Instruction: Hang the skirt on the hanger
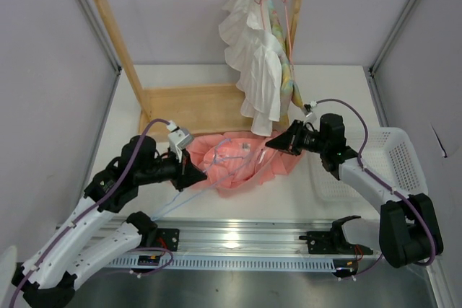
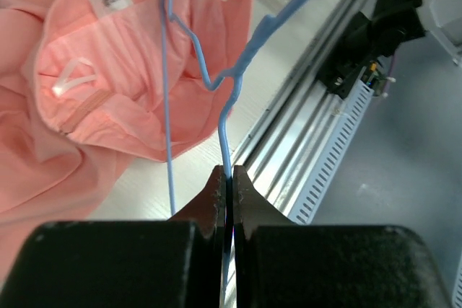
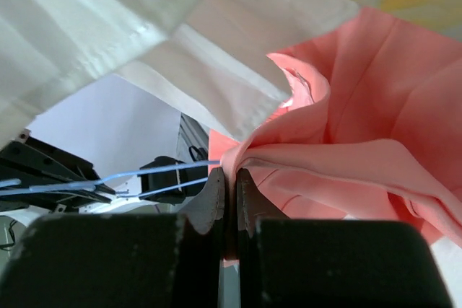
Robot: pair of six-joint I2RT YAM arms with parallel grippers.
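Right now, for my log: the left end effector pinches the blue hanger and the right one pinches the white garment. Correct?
No. The right end effector pinches the skirt, not the white garment, as the right wrist view shows. The left end effector does pinch the hanger.

I see pale grey walls on three sides. Beyond the left gripper a wooden rack stands on the white table. Right of the right gripper sits a white basket. In front of both runs a metal rail.
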